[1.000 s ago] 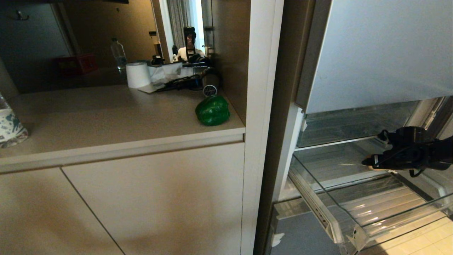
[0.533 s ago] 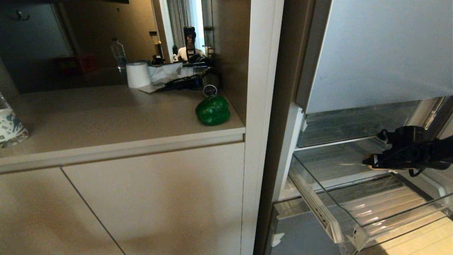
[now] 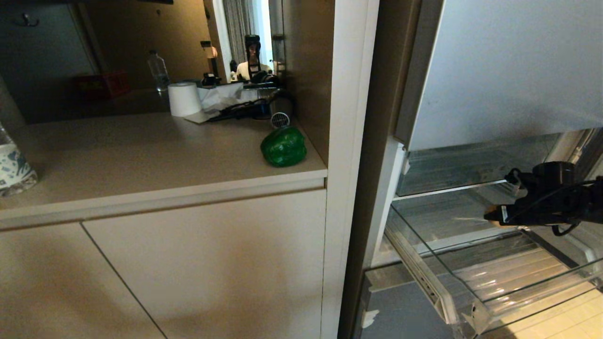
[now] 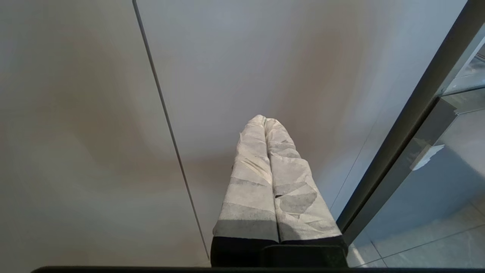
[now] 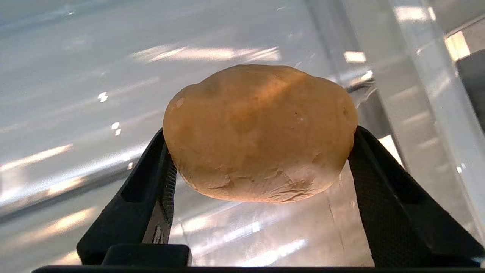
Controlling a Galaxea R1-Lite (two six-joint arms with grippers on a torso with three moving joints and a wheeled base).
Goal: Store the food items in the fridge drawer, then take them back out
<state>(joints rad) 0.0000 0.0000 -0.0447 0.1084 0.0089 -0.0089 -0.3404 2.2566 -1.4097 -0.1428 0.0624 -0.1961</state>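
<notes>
Lifted slightly since a second ago, the right gripper pinches the tan potato, apparently above the open fridge drawer, at four o'clock from the countertop's green pepper. Left gripper pressed together.

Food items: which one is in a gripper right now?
The tan potato, clamped in the right gripper over the fridge drawer; the green bell pepper sits on the counter.

From my remote seat the head view is dim and warm-shadowed over the counter, daylight entering at twelve o'clock, glare streaking the fridge drawer at four o'clock, while wrist views stay soft-edged.
</notes>
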